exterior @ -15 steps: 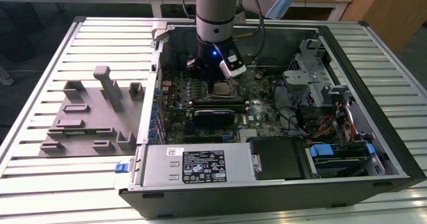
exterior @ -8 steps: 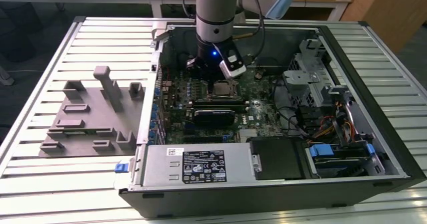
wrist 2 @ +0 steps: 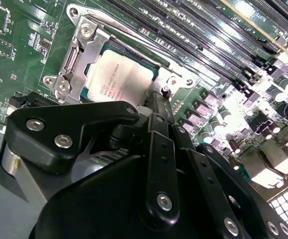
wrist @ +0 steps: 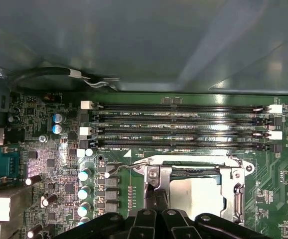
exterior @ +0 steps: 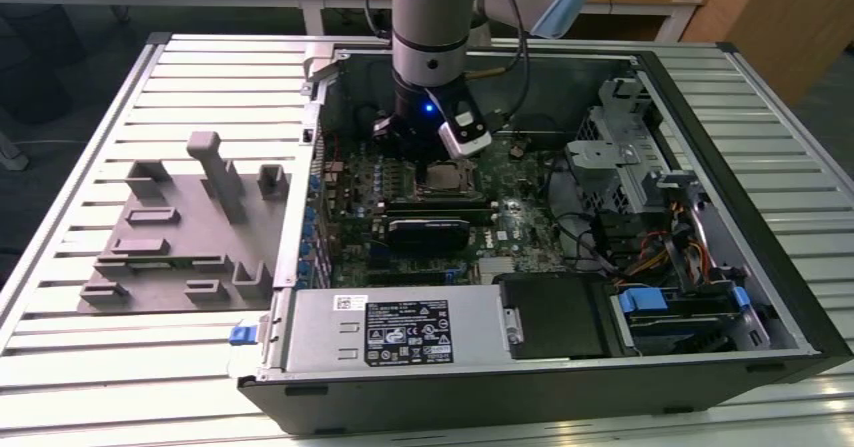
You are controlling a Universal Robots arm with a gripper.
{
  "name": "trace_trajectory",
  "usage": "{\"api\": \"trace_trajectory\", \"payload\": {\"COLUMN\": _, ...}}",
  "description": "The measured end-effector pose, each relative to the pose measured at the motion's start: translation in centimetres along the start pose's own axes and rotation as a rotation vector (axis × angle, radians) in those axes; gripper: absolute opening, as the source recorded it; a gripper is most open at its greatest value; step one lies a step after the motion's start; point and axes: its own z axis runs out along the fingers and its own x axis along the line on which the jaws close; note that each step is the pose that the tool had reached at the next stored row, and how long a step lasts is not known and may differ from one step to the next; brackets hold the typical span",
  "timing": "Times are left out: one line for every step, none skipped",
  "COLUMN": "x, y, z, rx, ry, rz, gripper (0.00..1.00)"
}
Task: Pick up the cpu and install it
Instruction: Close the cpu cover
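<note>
I am seeing the grey moulded plastic tray (exterior: pixel 174 237) lying well off to the exterior view's left of the black two-finger gripper (exterior: pixel 434 164), which is clenching on nothing. The silvery square cpu (wrist 2: pixel 119 79) is sitting in the metal-framed socket (wrist 2: pixel 74 59) just beside its tips.
</note>
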Motion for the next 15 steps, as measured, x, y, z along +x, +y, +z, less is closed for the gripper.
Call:
{"api": "trace_trajectory", "payload": {"x": 0.00, "y": 0.00, "z": 0.01, "rx": 0.0001, "ry": 0.0001, "rz": 0.000, "gripper": 0.11}}
{"api": "trace_trajectory", "payload": {"x": 0.00, "y": 0.00, "z": 0.01, "rx": 0.0001, "ry": 0.0001, "rz": 0.000, "gripper": 0.11}}
{"api": "trace_trajectory", "payload": {"x": -0.01, "y": 0.00, "z": 0.02, "rx": -0.0001, "ry": 0.0001, "rz": 0.000, "gripper": 0.11}}
{"api": "trace_trajectory", "payload": {"x": -0.03, "y": 0.01, "z": 0.03, "rx": -0.0004, "ry": 0.0000, "rz": 0.000, "gripper": 0.11}}
{"api": "trace_trajectory", "payload": {"x": -0.06, "y": 0.00, "z": 0.03, "rx": -0.0006, "ry": -0.0001, "rz": 0.000, "gripper": 0.11}}
{"api": "trace_trajectory", "payload": {"x": -0.09, "y": 0.00, "z": 0.03, "rx": -0.0007, "ry": -0.0002, "rz": 0.000, "gripper": 0.11}}
{"api": "trace_trajectory", "payload": {"x": -0.13, "y": 0.00, "z": 0.03, "rx": -0.0008, "ry": -0.0002, "rz": 0.000, "gripper": 0.11}}
{"api": "trace_trajectory", "payload": {"x": -0.17, "y": 0.01, "z": 0.03, "rx": -0.0008, "ry": -0.0002, "rz": 0.000, "gripper": 0.11}}
{"api": "trace_trajectory", "payload": {"x": -0.21, "y": 0.01, "z": 0.03, "rx": -0.0009, "ry": -0.0001, "rz": 0.000, "gripper": 0.11}}
{"api": "trace_trajectory", "payload": {"x": -0.25, "y": 0.01, "z": 0.03, "rx": -0.0010, "ry": -0.0001, "rz": 0.000, "gripper": 0.11}}
{"api": "trace_trajectory", "payload": {"x": -0.28, "y": 0.01, "z": 0.03, "rx": -0.0013, "ry": -0.0002, "rz": 0.000, "gripper": 0.11}}
{"api": "trace_trajectory", "payload": {"x": -0.33, "y": 0.01, "z": 0.03, "rx": -0.0016, "ry": -0.0002, "rz": 0.000, "gripper": 0.11}}
{"api": "trace_trajectory", "payload": {"x": -0.36, "y": 0.01, "z": 0.03, "rx": -0.0018, "ry": -0.0001, "rz": 0.000, "gripper": 0.11}}
{"api": "trace_trajectory", "payload": {"x": -0.39, "y": 0.01, "z": 0.03, "rx": -0.0021, "ry": -0.0001, "rz": 0.000, "gripper": 0.11}}
{"api": "trace_trajectory", "payload": {"x": -0.43, "y": 0.01, "z": 0.03, "rx": -0.0024, "ry": -0.0001, "rz": 0.000, "gripper": 0.11}}
